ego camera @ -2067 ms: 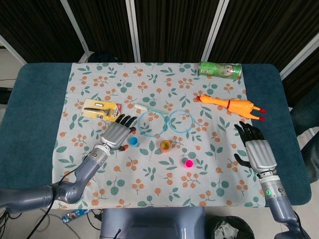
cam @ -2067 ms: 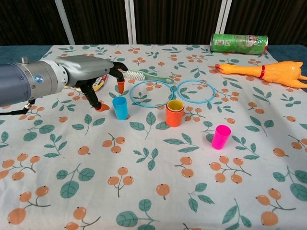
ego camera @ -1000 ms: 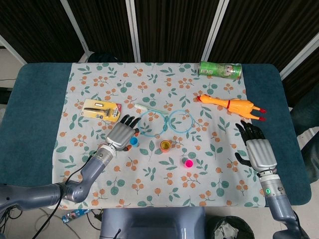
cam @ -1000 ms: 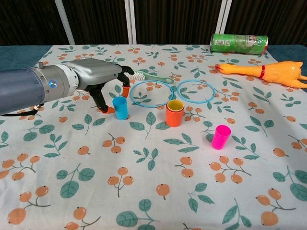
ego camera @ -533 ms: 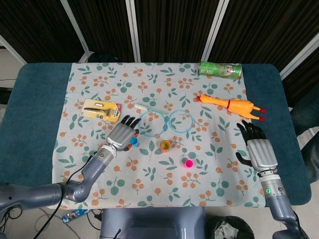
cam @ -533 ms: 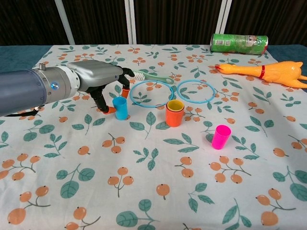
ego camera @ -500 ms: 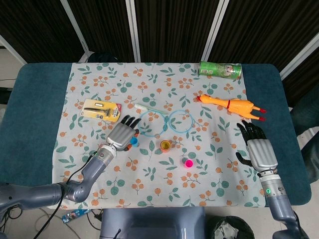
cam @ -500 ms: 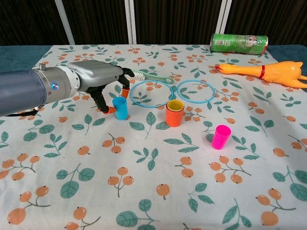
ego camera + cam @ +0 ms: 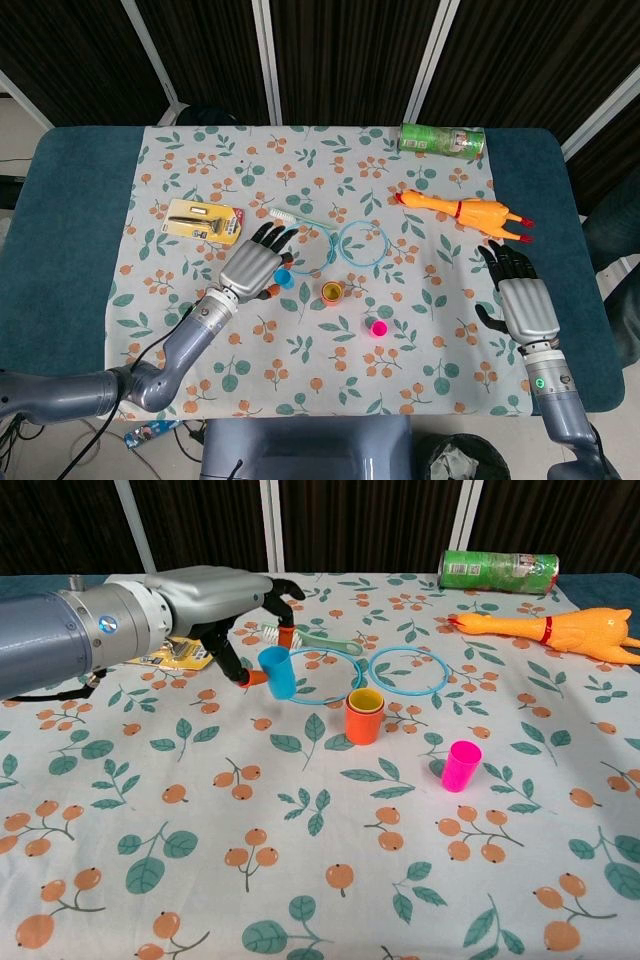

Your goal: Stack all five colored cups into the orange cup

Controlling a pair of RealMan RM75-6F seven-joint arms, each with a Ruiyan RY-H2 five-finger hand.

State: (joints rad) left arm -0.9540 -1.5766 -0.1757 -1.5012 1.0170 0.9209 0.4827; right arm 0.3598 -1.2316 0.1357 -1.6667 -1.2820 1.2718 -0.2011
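Observation:
My left hand (image 9: 255, 268) (image 9: 215, 598) pinches a blue cup (image 9: 284, 277) (image 9: 277, 672) between thumb and a finger and holds it off the cloth, tilted slightly. It hangs to the left of the orange cup (image 9: 332, 292) (image 9: 364, 720). The orange cup stands upright with a yellow cup (image 9: 365, 699) nested in it. A pink cup (image 9: 378, 327) (image 9: 460, 765) stands alone nearer the front right. My right hand (image 9: 522, 303) hovers open above the table near its right edge, far from the cups; the chest view does not show it.
Two blue rings (image 9: 360, 242) (image 9: 409, 670) lie just behind the orange cup. A toothbrush (image 9: 322, 640) and a carded package (image 9: 204, 221) lie at the back left. A rubber chicken (image 9: 465, 212) (image 9: 560, 632) and a green can (image 9: 441, 139) (image 9: 498, 570) lie at the back right.
My left hand has closed its thumb and finger on the blue cup, lifted it off the cloth and carried it right toward the orange cup. The right hand has barely moved.

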